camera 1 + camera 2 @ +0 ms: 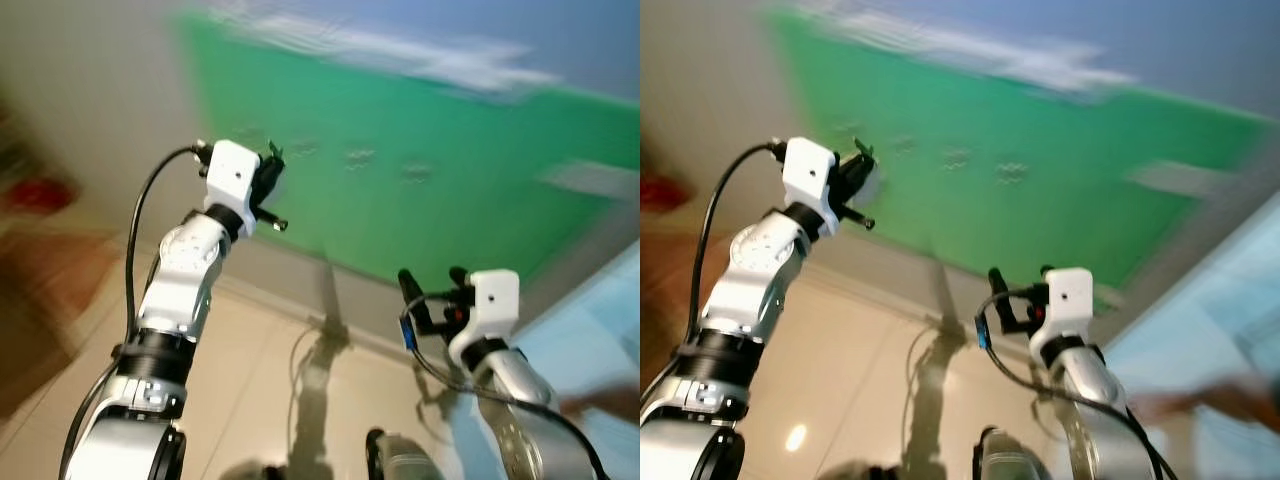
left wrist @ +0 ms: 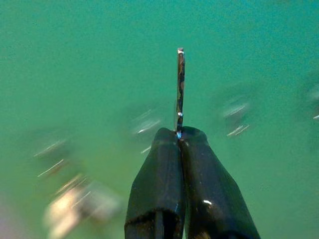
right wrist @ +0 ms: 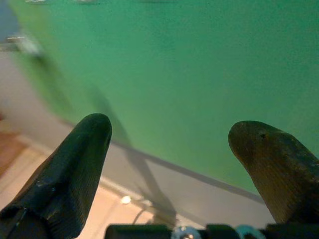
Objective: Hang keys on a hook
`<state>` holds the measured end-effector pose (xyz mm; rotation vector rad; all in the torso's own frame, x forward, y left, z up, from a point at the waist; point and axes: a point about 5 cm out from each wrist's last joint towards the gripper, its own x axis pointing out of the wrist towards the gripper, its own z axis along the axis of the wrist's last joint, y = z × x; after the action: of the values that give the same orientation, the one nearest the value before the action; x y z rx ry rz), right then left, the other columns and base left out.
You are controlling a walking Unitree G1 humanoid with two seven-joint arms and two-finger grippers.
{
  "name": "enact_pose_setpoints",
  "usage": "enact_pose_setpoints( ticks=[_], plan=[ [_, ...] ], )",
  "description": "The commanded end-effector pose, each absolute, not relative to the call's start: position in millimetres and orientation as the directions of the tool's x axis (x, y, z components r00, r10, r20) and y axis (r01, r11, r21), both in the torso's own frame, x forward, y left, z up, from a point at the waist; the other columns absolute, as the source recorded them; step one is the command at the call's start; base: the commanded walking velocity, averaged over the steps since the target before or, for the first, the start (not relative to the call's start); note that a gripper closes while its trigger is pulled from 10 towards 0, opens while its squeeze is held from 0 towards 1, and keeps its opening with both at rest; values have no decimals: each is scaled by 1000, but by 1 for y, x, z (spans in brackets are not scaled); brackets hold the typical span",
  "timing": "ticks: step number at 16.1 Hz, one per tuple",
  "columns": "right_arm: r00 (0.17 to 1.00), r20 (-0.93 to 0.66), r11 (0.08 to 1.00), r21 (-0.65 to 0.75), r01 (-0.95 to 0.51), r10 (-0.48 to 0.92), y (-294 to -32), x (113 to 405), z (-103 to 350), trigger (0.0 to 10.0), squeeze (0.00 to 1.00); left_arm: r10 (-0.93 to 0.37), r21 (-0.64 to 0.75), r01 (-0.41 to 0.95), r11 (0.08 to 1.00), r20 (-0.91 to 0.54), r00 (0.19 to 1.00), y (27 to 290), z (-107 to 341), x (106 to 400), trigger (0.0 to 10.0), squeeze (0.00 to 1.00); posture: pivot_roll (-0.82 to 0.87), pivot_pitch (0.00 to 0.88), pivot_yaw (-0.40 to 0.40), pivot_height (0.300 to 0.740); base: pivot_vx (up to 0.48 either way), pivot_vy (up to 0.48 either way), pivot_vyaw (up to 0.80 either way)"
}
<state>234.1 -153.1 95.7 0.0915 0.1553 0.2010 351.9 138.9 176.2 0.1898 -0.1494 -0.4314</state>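
My left gripper [image 2: 179, 137] is raised toward a green wall panel [image 1: 440, 130] and is shut on a thin metal key [image 2: 180, 89] that sticks out edge-on past the fingertips. In the left eye view the left gripper [image 1: 272, 170] sits close to the panel's left part. Small blurred hooks [image 1: 360, 157] dot the panel in a row, to the right of that gripper. My right gripper [image 1: 430, 282] is lower, near the base of the wall, open with nothing between its fingers [image 3: 84, 149].
Below the panel runs a grey baseboard [image 1: 290, 265] and a beige floor [image 1: 250, 370]. A blurred red object [image 1: 35, 192] lies at the far left. A pale blue surface [image 1: 590, 330] stands at the right, with a blurred hand [image 1: 610, 405] near it.
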Motion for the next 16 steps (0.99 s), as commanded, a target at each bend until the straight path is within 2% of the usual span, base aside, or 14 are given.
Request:
enact_pose_setpoints(
  ticks=[1,4,11,14,16],
  plan=[
    [967,-149,976,103,-190,204,-154,232,96,10000,0,-441,215,410,886,120,890,135,180,352,0,0,-281,151,56,740,0,0,-581],
    [968,-146,976,100,-192,206,-154,232,96,10000,0,-438,215,407,888,122,891,134,180,352,0,0,-281,155,55,740,0,0,-560],
    [966,-143,975,94,-204,216,-153,231,96,10000,0,-443,247,405,880,123,888,137,186,353,0,0,-278,161,52,740,0,0,0],
    [965,-148,974,96,-204,217,-152,228,95,10000,4,-334,297,297,908,81,939,166,194,364,0,0,-271,176,55,740,0,0,0],
    [964,-154,974,99,-204,217,-152,226,93,10000,4,-280,278,253,926,59,958,176,189,360,0,0,-267,183,55,740,0,0,0]
  ],
)
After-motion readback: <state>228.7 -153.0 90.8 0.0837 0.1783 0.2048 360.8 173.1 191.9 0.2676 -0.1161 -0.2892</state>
